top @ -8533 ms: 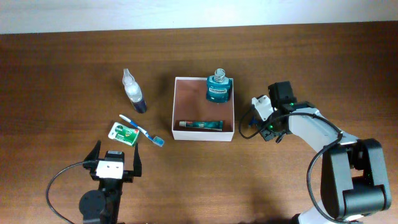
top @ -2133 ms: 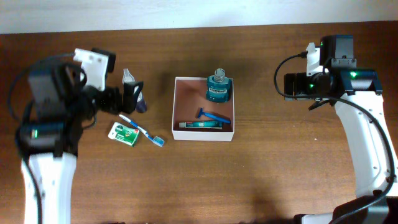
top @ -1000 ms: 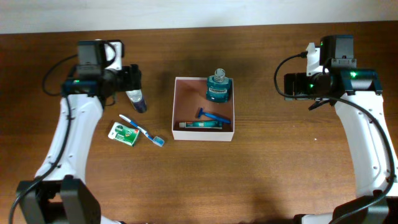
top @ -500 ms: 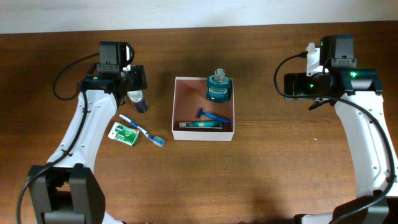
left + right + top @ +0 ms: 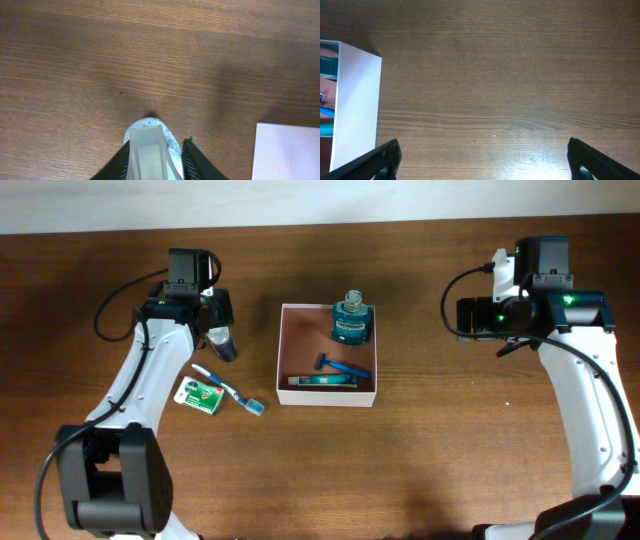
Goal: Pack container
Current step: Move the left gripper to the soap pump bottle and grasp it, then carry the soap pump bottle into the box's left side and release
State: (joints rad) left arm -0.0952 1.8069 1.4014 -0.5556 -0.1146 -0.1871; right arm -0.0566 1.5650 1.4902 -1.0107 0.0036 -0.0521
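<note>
The container point(image 5: 283, 355) sits mid-table point(image 5: 420, 470), open side up; its white corner shows at the lower right of the left wrist view point(image 5: 287, 152) and its wall at the left edge of the right wrist view point(image 5: 355, 105). Inside it, a teal mouthwash point(image 5: 351, 323) stands in the far right corner; a blue razor point(image 5: 343, 366) lies slantwise below it; a toothpaste point(image 5: 323, 380) lies along the near wall.

Left of the container, well apart from it, the left gripper point(image 5: 216, 318) is down over a spray bottle point(image 5: 224, 346); from the wrist, its black fingers point(image 5: 117, 162) stand on both sides of the clear cap point(image 5: 147, 150), still closing on it, with the bottle on the wood. Just nearer me, a toothbrush point(image 5: 228, 389) lies slantwise, touching a green box point(image 5: 199, 393).

The right gripper point(image 5: 465, 320) hangs off to the right of the container, apart from it; its fingertips point(image 5: 385, 160) stand wide apart at the frame's corners, released, with only bare wood between them.
</note>
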